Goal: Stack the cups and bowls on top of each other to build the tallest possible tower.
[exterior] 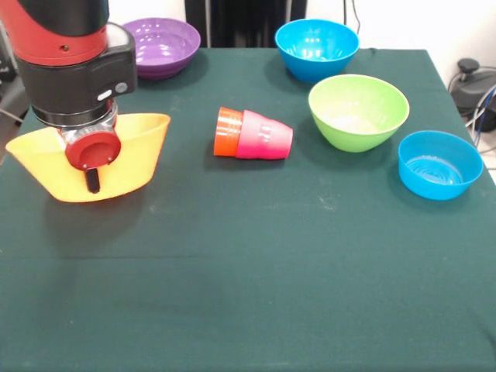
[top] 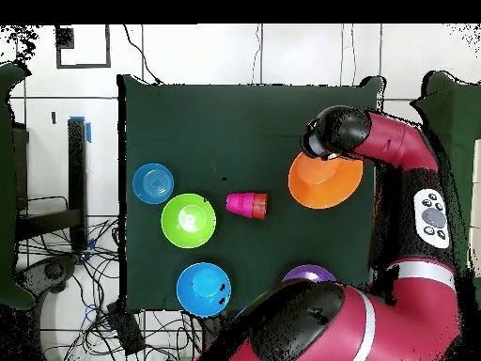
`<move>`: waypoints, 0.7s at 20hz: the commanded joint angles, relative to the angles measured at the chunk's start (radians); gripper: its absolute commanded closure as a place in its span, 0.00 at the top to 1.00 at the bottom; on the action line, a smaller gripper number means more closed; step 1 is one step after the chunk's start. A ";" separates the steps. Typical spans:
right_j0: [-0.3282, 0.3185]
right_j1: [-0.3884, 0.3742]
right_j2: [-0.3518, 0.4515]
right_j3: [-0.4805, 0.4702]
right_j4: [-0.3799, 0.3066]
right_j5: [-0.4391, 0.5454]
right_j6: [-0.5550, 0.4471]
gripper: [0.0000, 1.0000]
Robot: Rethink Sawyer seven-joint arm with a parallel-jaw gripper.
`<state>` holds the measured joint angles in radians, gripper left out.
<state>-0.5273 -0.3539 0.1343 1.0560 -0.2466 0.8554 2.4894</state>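
A large orange-yellow bowl (exterior: 132, 159) (top: 329, 183) stands at the table's left in the front view and looks tipped away from the camera. My gripper (exterior: 93, 177) (top: 316, 150) is down on its near wall, shut on it, with one black finger showing outside the wall. In the middle of the table a red-pink cup (exterior: 267, 136) (top: 240, 203) and an orange cup (exterior: 228, 132) (top: 260, 205) lie on their sides, nested together. Four more bowls stand upright: purple (exterior: 159, 46) (top: 308, 274), blue (exterior: 316, 48) (top: 203, 288), lime green (exterior: 358, 110) (top: 188, 220) and a smaller blue one (exterior: 439, 164) (top: 152, 182).
The dark green table cloth (exterior: 248, 279) runs to the front edge. In the overhead view my arm hides part of the purple bowl. Cables and a black device (exterior: 473, 81) lie off the table's right side.
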 commanded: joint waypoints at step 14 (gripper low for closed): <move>-0.024 0.056 0.096 0.054 -0.139 -0.111 -0.312 1.00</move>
<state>-0.5572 -0.3182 0.1392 1.0558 -0.3203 0.7961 2.4234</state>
